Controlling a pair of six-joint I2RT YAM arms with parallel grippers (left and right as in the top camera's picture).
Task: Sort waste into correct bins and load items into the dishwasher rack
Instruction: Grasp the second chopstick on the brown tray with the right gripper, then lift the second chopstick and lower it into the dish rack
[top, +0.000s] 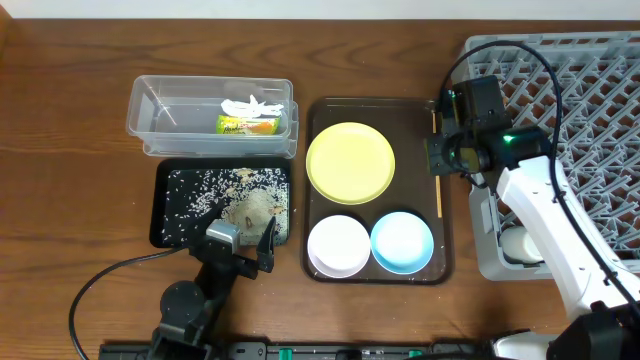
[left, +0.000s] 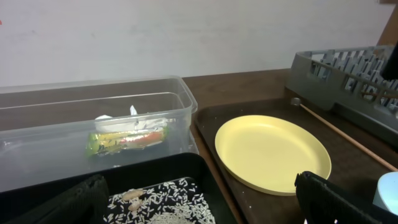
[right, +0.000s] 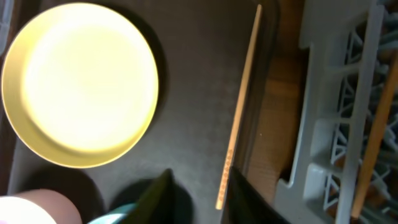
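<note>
Where the arms stand: left gripper (top: 246, 243) hangs well above the table, over the near rim of the black tray (top: 160, 222); right gripper (right: 198, 202) hangs over the right side of the brown serving tray (top: 318, 108).
Left gripper state: fingers spread wide, nothing between them.
Right gripper state: jaws set to a narrow gap well above a chopstick (right: 239, 106); the gap is wider than the stick, which lies below, nearer the right-hand finger. The fingers do not touch it.
Chopstick position: lies flat along the right inner wall of the serving tray, lengthwise, beside the plate but apart from it.
Second chopstick (right: 373, 143): rests among the lattice of the dishwasher rack (top: 600, 90), seen in the right wrist view only.
Yellow-green plate (top: 350, 163): flat in the far half of the serving tray, no food visible on it.
White bowl (top: 338, 245): near-left corner of the serving tray, upright.
Light blue bowl (top: 402, 242): just beside the white bowl, on its right.
Clear tub (top: 150, 120): far left, just behind the black tray; holds the snack wrapper (top: 248, 124) and white crumpled paper (top: 250, 103).
Black tray contents: rice (top: 205, 190) scattered across it, with a beige heap of food scraps (top: 257, 208) toward the right.
Dishwasher rack position: far right, just beside the serving tray.
</note>
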